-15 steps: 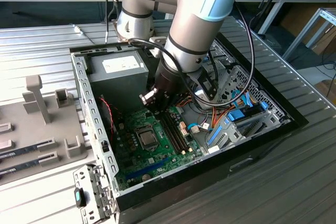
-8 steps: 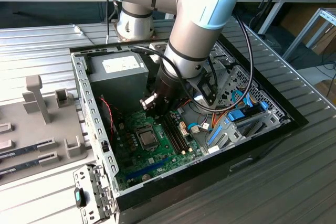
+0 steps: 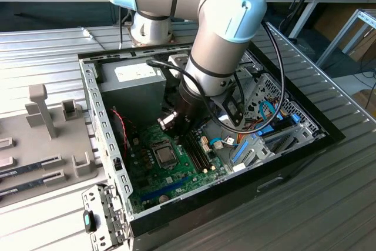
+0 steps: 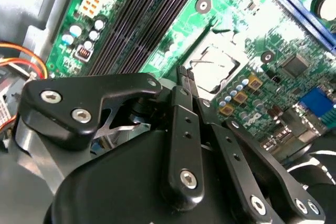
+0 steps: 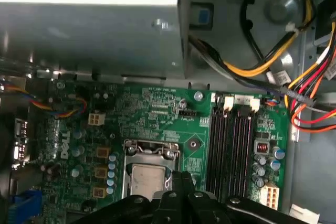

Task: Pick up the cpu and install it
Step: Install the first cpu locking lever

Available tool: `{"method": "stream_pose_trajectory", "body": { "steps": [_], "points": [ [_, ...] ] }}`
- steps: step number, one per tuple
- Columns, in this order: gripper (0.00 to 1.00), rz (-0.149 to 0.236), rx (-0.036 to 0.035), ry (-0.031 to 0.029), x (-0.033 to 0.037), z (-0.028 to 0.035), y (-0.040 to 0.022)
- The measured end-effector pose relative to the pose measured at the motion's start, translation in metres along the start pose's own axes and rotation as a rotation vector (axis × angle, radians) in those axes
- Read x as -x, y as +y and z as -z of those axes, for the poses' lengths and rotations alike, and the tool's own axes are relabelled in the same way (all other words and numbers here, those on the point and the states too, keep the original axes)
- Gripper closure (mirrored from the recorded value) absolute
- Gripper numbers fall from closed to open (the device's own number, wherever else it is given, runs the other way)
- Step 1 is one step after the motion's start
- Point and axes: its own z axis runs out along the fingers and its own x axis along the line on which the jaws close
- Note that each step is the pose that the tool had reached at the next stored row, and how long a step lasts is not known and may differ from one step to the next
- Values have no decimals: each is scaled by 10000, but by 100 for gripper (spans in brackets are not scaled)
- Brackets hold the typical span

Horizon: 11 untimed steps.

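The cpu (image 5: 146, 180) is a grey-silver square lying flat inside the metal socket frame (image 5: 150, 150) on the green motherboard (image 5: 157, 114). In the second wrist view the cpu (image 4: 216, 67) sits just beyond my fingertips. My gripper (image 5: 181, 178) hangs low over the board at the socket's edge beside the memory slots, shut with nothing between its fingers. From the exterior view, the arm's wrist (image 3: 191, 113) reaches down into the open computer case, right beside the socket (image 3: 165, 154).
The grey power-supply box (image 3: 132, 86) fills the case's far end. Black memory slots (image 5: 230, 145) run beside the socket. Coloured cable bundles (image 5: 294, 90) lie near the drive bay. Metal case walls (image 3: 104, 139) ring the board. A grey fixture with memory sticks (image 3: 35, 171) lies outside.
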Motion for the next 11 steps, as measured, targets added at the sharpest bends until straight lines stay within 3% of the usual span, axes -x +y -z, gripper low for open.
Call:
{"method": "stream_pose_trajectory", "body": {
  "steps": [3,8,11],
  "points": [
    [90,1,-91,10,-1,-22,-30],
    [90,9,-324,37,-2,-69,-91],
    [90,8,-548,67,-2,-101,-129]
  ]
}}
